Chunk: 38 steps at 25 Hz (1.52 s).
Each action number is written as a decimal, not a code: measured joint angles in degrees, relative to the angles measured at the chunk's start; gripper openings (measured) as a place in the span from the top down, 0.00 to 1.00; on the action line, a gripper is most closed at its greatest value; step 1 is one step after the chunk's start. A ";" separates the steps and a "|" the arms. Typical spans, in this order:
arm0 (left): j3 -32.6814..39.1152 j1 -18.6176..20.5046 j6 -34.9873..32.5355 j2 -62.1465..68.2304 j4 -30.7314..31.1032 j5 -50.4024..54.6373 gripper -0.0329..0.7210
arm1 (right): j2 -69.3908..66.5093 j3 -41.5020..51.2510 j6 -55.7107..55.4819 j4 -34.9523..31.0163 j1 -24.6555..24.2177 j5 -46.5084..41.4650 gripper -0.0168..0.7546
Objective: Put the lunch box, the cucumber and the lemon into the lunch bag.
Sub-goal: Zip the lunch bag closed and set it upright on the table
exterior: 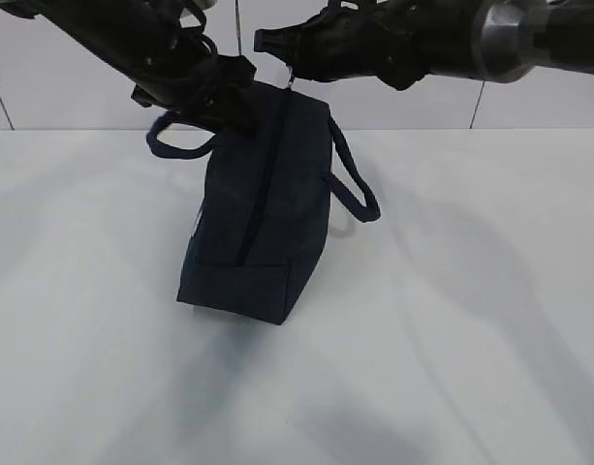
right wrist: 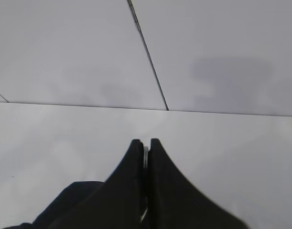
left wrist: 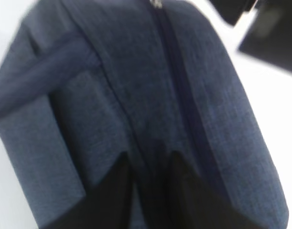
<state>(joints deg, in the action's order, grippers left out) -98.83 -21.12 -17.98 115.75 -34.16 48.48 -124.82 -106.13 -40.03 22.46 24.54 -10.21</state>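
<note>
Navy lunch bag [exterior: 263, 208] stands tilted on the white surface [exterior: 452, 339], zipper [exterior: 261, 189] closed. Left hand [exterior: 224, 92] is closing on the bag's top fabric; right hand [right wrist: 145, 145] is pinched together on the metal ring pull [exterior: 293, 81].

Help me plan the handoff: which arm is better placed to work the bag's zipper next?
Right. The right gripper is pinched on the metal zipper pull at the lunch bag's top end, while the left gripper is closing on the bag's fabric.
</note>
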 joint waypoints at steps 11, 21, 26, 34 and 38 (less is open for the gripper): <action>-0.43 0.00 -5.67 0.29 0.13 3.33 0.97 | -0.04 0.00 0.00 0.65 0.00 0.00 0.98; -0.43 0.00 -6.08 0.10 -0.30 7.03 0.97 | -2.05 -0.04 0.00 2.44 -1.54 2.18 0.98; -0.47 0.00 -6.08 0.06 -0.53 7.39 0.97 | -2.93 -0.42 -0.09 2.33 -1.79 2.49 0.98; -0.47 0.00 -6.08 -0.03 -0.88 7.72 0.97 | -4.88 -2.17 -0.09 2.11 -2.01 2.53 0.98; -0.47 0.00 -6.08 -0.03 -0.88 8.12 0.97 | -6.49 -2.97 -0.09 0.89 -2.06 2.63 0.98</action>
<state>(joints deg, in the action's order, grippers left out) -99.30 -21.12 -24.06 115.72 -35.04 56.61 -131.32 -109.10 -40.12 23.35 22.48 -7.57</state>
